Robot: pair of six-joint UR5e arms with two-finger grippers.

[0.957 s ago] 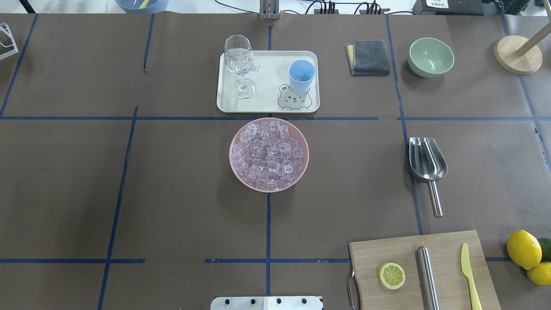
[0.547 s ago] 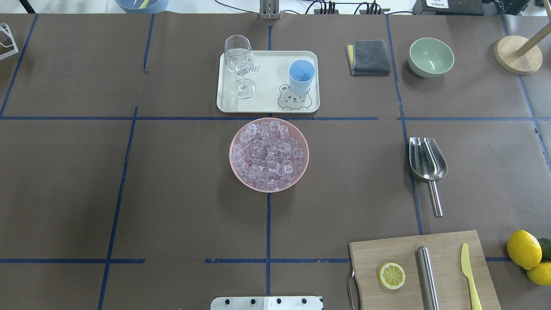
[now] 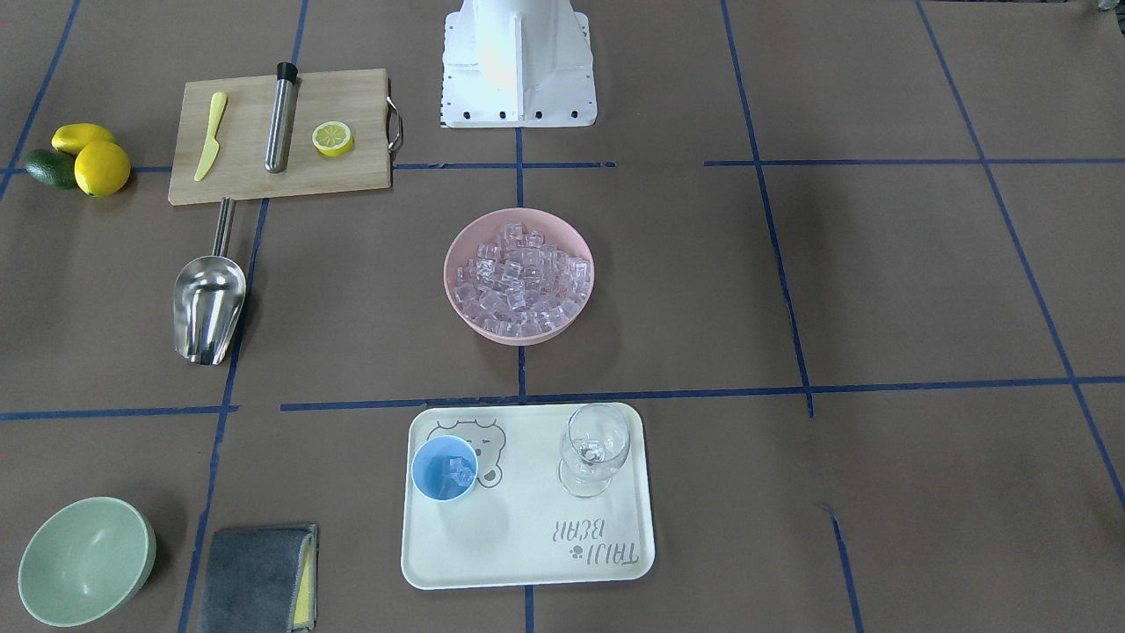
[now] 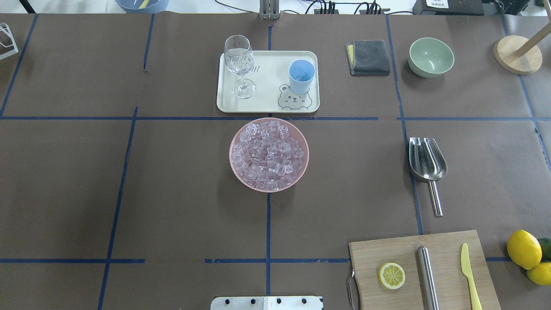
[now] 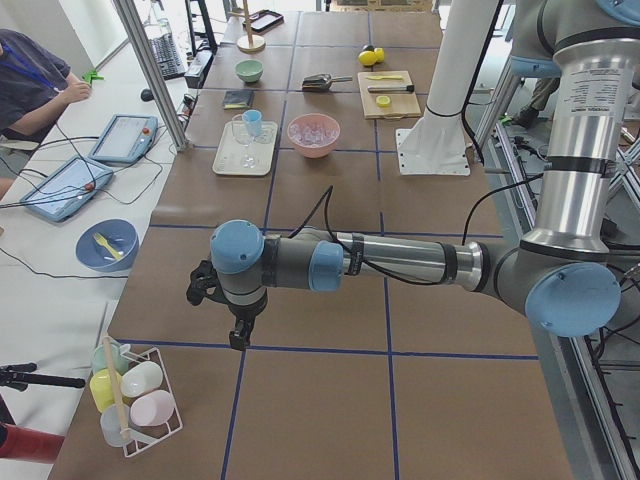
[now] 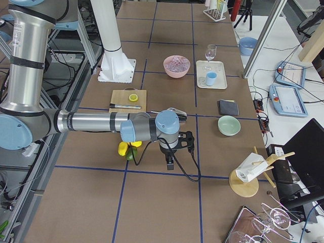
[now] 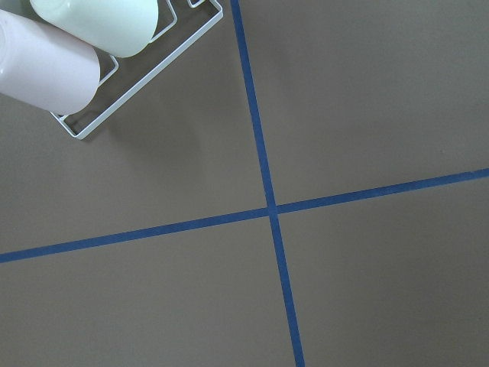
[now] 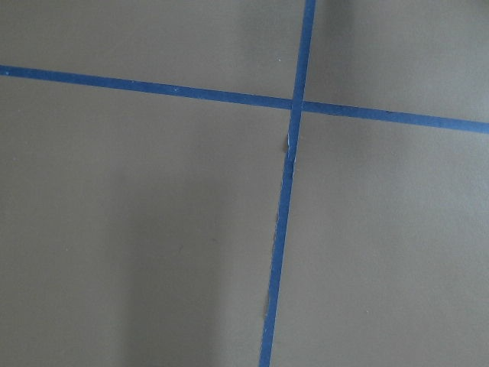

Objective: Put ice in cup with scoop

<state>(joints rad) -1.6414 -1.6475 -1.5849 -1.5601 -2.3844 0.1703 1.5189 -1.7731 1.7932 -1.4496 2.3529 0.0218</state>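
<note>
**Exterior front-facing.** Scoop (image 3: 209, 303) lies flat on the tabletop in the robot's right half. Its handle points toward the cutting board (image 3: 281, 136) on the robot's side, its mouth away. Ice (image 3: 518, 281) is heaped in the pink bowl (image 3: 514, 332) at centre. Cup (image 3: 445, 468) stands upright on the tray (image 3: 527, 563), with a few cubes already inside.

**Overhead exterior.** Scoop's long axis runs near to far, slightly tilted, handle nearest the robot. No arm in view.

**Exterior left.** Left end effector (image 5: 238, 335) hangs over bare tabletop at the far left end. It is well apart from the scoop; how far open, cannot tell.

**Exterior right.** Right end effector (image 6: 170, 163) hangs near the lemons (image 6: 124, 148). The scoop lies just inboard of it, so the right arm is judged the nearer. Opening, cannot tell.

**Wrist views.** Tabletop and blue tape (image 8: 286, 191), with a corner of the white cup rack in the left view; no fingers show.
</note>
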